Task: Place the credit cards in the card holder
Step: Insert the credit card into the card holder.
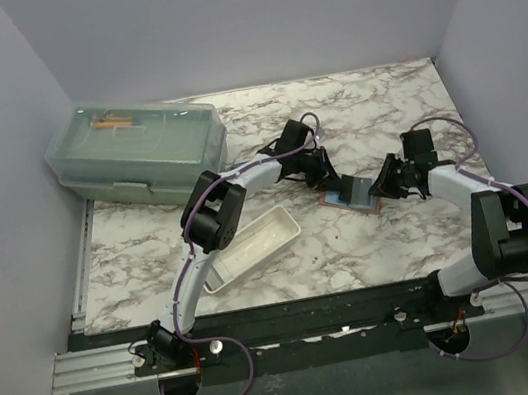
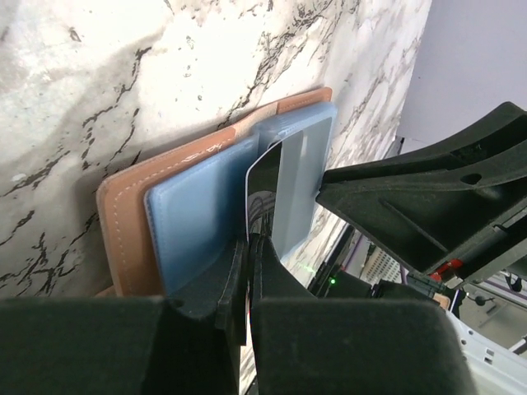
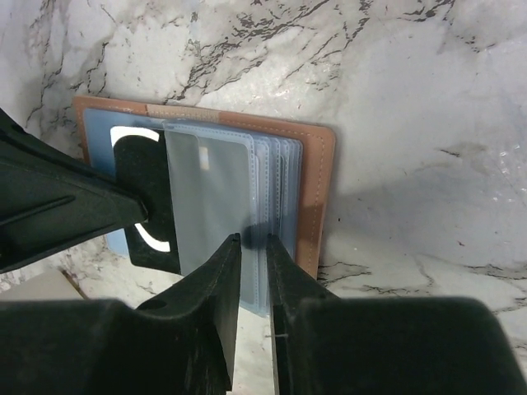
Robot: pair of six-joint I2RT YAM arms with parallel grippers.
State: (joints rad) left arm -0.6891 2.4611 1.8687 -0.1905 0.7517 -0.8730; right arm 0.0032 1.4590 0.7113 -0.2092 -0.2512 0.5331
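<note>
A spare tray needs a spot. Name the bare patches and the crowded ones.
Free on the marble table: the far right corner, behind the right gripper, and the near strip between the white tray and the right arm. Crowded: mid-table, where the left gripper meets it at the card holder, and far left, filled by the storage box.

The card holder (image 3: 317,197) looks matt leather, its sleeves (image 3: 210,193) glossy clear plastic.

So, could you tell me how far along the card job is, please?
Done: the card holder lies open. In hand: the left gripper pinches a card partly under a clear sleeve, whose edge the right gripper seems to pinch. Remaining: sliding it fully in; other cards, I cannot tell.
</note>
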